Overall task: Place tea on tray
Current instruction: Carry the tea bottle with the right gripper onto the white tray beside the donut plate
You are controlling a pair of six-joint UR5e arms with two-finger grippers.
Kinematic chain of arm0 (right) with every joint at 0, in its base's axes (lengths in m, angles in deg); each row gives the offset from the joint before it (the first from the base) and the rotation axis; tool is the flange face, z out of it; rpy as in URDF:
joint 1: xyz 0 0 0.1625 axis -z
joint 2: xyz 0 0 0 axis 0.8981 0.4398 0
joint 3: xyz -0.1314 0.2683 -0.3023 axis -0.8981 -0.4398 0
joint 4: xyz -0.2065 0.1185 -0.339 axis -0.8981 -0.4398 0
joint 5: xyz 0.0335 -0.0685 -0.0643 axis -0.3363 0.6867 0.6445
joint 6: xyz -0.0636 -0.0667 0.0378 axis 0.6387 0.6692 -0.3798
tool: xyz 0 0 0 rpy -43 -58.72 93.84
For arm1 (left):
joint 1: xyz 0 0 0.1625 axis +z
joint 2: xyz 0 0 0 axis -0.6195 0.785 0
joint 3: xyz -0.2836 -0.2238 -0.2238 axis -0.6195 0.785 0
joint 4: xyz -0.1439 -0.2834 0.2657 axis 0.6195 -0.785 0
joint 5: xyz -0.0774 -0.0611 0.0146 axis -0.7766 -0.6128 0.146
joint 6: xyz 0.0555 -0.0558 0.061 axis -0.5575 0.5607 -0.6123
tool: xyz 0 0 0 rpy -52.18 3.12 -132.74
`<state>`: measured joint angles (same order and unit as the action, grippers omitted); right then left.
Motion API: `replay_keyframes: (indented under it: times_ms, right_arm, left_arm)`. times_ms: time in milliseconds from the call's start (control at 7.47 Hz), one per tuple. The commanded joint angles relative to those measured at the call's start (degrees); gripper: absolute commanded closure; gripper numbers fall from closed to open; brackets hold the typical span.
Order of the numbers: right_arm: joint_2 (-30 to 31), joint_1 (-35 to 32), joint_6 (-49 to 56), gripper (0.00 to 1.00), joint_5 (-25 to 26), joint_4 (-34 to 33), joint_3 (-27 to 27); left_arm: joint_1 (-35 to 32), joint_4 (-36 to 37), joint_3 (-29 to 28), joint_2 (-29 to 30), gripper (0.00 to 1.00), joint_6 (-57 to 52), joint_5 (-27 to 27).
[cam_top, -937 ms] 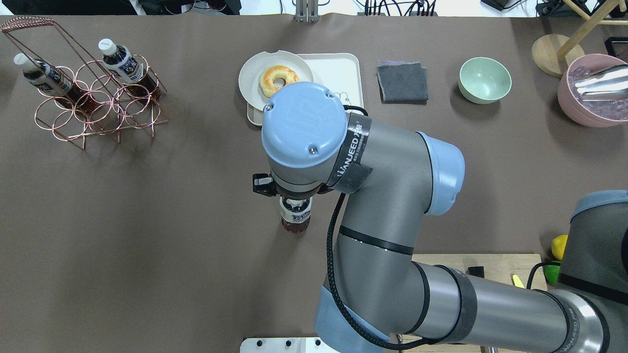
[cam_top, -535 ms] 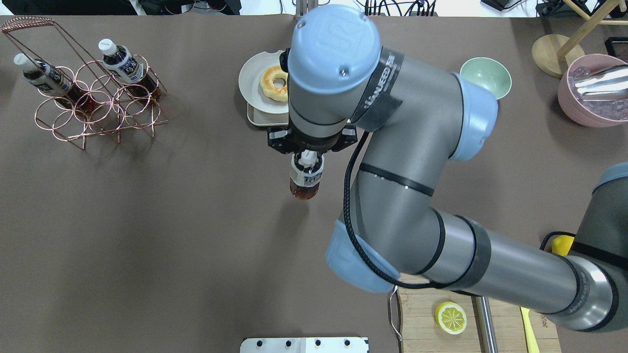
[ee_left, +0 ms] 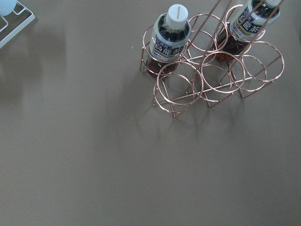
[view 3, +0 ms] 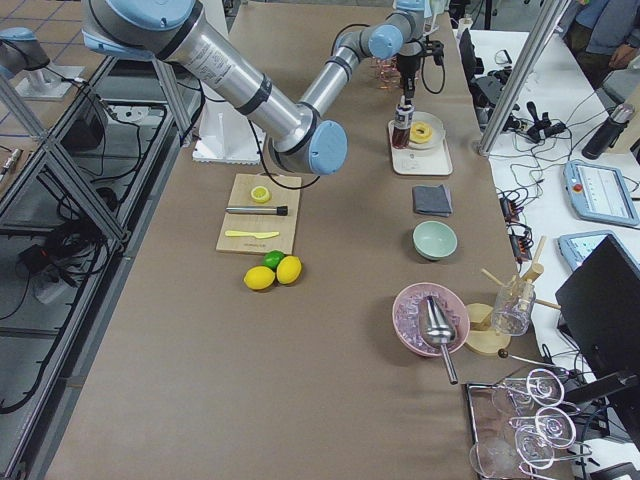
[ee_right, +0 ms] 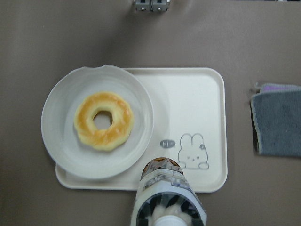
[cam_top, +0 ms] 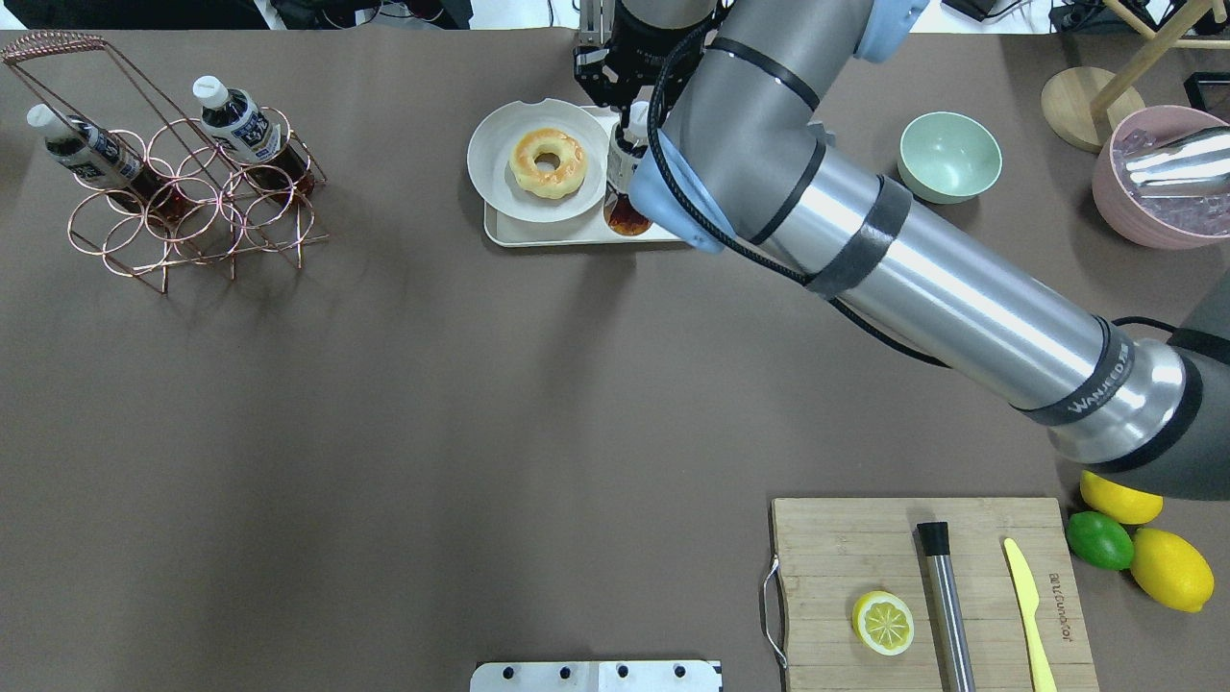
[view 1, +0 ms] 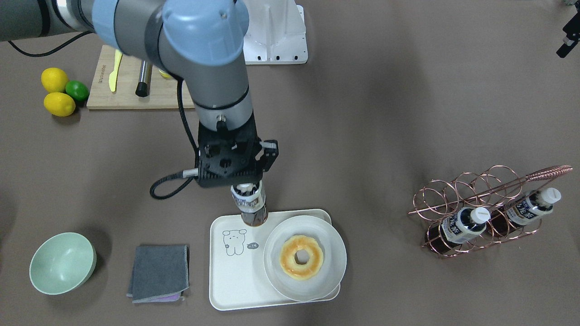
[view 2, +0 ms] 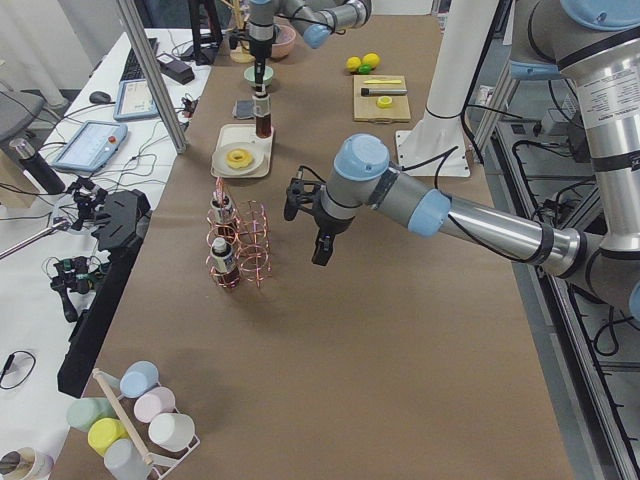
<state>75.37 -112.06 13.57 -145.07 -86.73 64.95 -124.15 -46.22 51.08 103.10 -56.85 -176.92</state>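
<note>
Brown table [view 1: 362, 136], right gripper [view 1: 247, 188] clasping tea [view 1: 253, 212], plate [view 1: 276, 277] partly hiding tray [view 1: 235, 276]

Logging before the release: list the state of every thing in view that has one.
tray: carries the plate, rabbit drawing uncovered.
plate: overhangs the tray's rim, holds a donut.
tea: upright, capped, gripped near the cap at the tray's edge; contact unclear.
right claw: shut on tea.
left claw: open.
rack bottles: two, capped, leaning in the copper rack.
green bowl: upright, empty.

Grey arm [cam_top: 951, 288], blue caps [view 1: 204, 20], black hand [view 1: 247, 186]
</note>
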Motion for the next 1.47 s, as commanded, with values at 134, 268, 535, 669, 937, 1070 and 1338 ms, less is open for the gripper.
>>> replay_keyframes:
  times_ms: [134,268,535,669,937,1070,1338]
  right_arm:
    - [-1.8,-3.3,5.5,1.00,-1.5,7.4,-13.4]
    - [-2.0,-3.3,5.5,1.00,-1.5,7.4,-13.7]
    - [-2.0,-3.2,5.5,0.79,-1.4,7.4,-13.8]
    - [-1.9,-3.2,5.8,0.01,-1.5,7.4,-13.7]
    - [-1.7,-3.2,6.2,0.00,-1.8,7.1,-11.5]
    - [0.5,-4.4,6.3,0.00,-3.7,6.8,-7.9]
    - [17.4,-9.7,9.8,0.00,-11.2,6.7,9.7]
  left_arm:
    - [-0.5,-2.4,3.6,-4.8,0.04,-0.1,-0.8]
    - [-0.5,-2.4,3.5,-4.7,0.04,-0.2,-0.8]
    - [-0.6,-2.8,3.7,-4.7,0.04,-0.2,-0.8]
    - [-0.6,-2.8,3.5,-4.8,0.04,-0.2,-0.8]
    - [-0.7,-2.8,3.3,-4.9,0.03,-0.2,-0.7]
    - [-1.0,-2.7,2.7,-4.8,0.03,-0.2,-0.5]
    - [-3.6,-2.7,-2.3,-4.1,0.04,-6.0,0.0]
